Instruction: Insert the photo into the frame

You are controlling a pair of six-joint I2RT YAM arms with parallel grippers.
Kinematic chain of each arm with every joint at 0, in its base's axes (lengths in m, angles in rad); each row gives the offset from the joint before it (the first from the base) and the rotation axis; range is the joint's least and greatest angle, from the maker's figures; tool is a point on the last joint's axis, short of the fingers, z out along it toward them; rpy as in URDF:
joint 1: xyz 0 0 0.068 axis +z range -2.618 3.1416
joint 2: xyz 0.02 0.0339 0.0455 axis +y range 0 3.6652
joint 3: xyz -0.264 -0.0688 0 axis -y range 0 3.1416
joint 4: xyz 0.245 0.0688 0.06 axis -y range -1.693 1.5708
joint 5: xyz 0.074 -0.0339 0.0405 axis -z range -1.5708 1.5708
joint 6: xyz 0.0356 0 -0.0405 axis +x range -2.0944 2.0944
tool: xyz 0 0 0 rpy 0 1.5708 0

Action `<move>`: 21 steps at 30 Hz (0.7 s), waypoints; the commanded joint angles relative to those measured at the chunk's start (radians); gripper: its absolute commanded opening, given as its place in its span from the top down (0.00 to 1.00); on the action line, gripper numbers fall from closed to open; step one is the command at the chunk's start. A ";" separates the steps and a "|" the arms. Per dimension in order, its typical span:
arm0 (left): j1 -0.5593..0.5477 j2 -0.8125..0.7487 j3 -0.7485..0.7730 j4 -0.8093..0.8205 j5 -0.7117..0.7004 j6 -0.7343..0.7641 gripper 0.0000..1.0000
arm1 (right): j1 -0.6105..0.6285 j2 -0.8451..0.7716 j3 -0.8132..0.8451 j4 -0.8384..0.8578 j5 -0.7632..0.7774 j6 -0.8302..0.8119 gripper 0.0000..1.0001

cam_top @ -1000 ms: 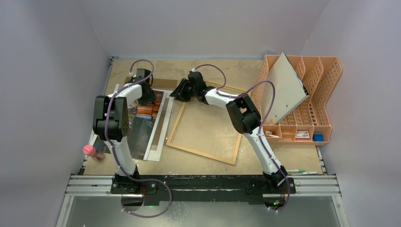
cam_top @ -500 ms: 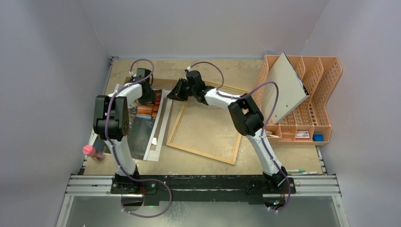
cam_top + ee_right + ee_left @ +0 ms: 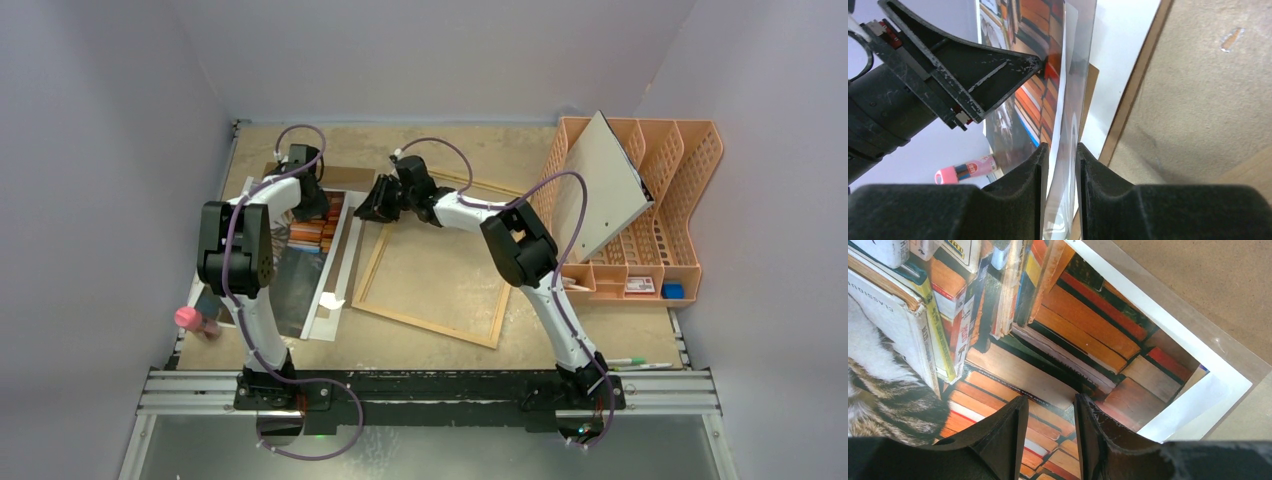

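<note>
One photo point(image 3: 300, 272), long axis running near-to-far, lies under the parted, empty left jaws, its right edge pinched in the right jaws, one frame point(image 3: 425, 325) just right of them.

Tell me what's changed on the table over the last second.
The right gripper shifted slightly, pinched the photo by its frame-side edge together with a clear sheet, and tipped that edge upward. Unchanged: the left gripper still rests open on the photo's far end, and the frame and the orange rack sit where they were.
</note>
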 commanded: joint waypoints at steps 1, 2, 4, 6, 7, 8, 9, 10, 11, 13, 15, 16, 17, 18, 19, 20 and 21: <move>0.003 0.089 -0.044 -0.060 0.069 -0.005 0.59 | 0.008 -0.018 -0.004 0.098 -0.067 -0.033 0.72; 0.002 0.089 -0.045 -0.059 0.074 -0.006 0.59 | 0.010 -0.015 -0.008 0.119 -0.073 -0.034 0.72; 0.003 0.087 -0.047 -0.055 0.081 -0.010 0.60 | 0.012 -0.009 -0.015 0.146 -0.079 -0.034 0.73; 0.003 0.082 -0.045 -0.051 0.087 -0.014 0.60 | 0.014 -0.004 -0.022 0.168 -0.082 -0.023 0.74; 0.004 0.081 -0.044 -0.049 0.090 -0.015 0.60 | 0.015 0.003 -0.017 0.169 -0.083 -0.018 0.74; 0.004 0.077 -0.042 -0.047 0.093 -0.017 0.60 | 0.017 0.012 -0.009 0.164 -0.081 -0.014 0.74; 0.004 0.075 -0.042 -0.046 0.095 -0.020 0.60 | 0.019 0.020 0.003 0.153 -0.079 -0.013 0.74; 0.003 0.073 -0.041 -0.046 0.096 -0.020 0.60 | 0.021 0.028 0.014 0.143 -0.076 -0.013 0.74; 0.004 0.071 -0.041 -0.046 0.097 -0.023 0.60 | 0.024 0.033 0.020 0.134 -0.072 -0.012 0.74; 0.004 0.068 -0.040 -0.045 0.099 -0.024 0.61 | 0.028 0.039 0.024 0.124 -0.065 -0.008 0.73; 0.003 0.065 -0.045 -0.041 0.101 -0.028 0.61 | 0.034 0.040 0.028 0.109 -0.063 -0.007 0.73; 0.003 0.063 -0.047 -0.037 0.102 -0.029 0.61 | 0.035 0.043 0.032 0.097 -0.065 -0.010 0.73; 0.004 0.060 -0.052 -0.026 0.105 -0.030 0.61 | 0.038 0.042 0.036 0.081 -0.059 -0.010 0.74; 0.004 0.055 -0.058 -0.018 0.110 -0.033 0.61 | 0.040 0.040 0.037 0.068 -0.052 -0.010 0.76; 0.003 0.049 -0.066 -0.010 0.115 -0.037 0.61 | 0.040 0.037 0.037 0.059 -0.048 -0.012 0.78; 0.003 0.043 -0.071 -0.002 0.119 -0.040 0.61 | 0.040 0.032 0.036 0.052 -0.039 -0.014 0.80; 0.003 0.038 -0.075 0.002 0.121 -0.041 0.61 | 0.041 0.026 0.033 0.049 -0.029 -0.016 0.82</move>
